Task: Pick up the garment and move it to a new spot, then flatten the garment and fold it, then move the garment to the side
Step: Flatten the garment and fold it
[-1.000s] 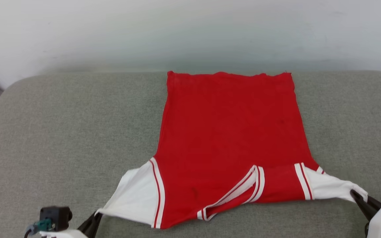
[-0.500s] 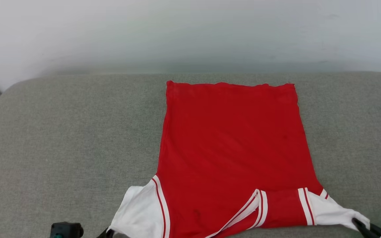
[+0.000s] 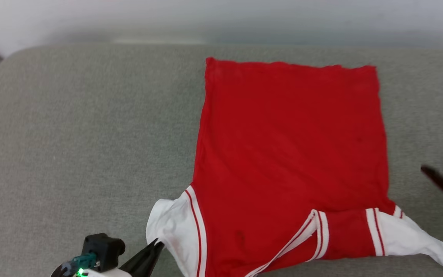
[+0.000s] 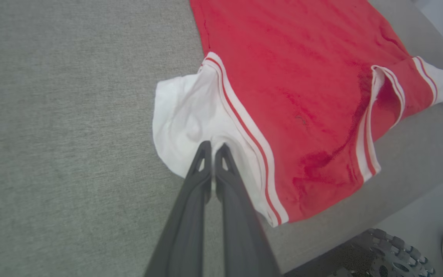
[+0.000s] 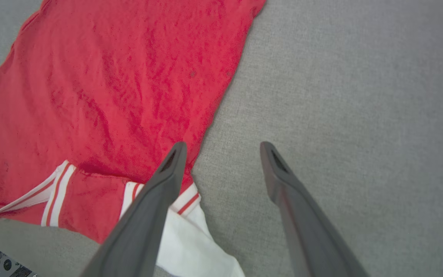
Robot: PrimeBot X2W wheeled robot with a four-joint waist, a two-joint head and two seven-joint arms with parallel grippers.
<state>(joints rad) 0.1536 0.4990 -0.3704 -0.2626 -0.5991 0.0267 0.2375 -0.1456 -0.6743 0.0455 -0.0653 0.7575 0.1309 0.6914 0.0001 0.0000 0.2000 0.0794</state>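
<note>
Garment [image 3: 290, 154] is spread plain red side up on the grey cushion [image 3: 71, 134]. At the near left, its white sleeve [image 4: 183, 111] is pinched by the clenched left fingers [image 4: 196, 184]. Farther right, the right fingers [image 5: 167, 173] are held released, apart, beside the red edge.

My head camera looks forward and down over the garment [image 3: 290, 154]. My two wrist cameras look along my fingers [image 4: 192, 207], close above it; all three share its collar end.
</note>
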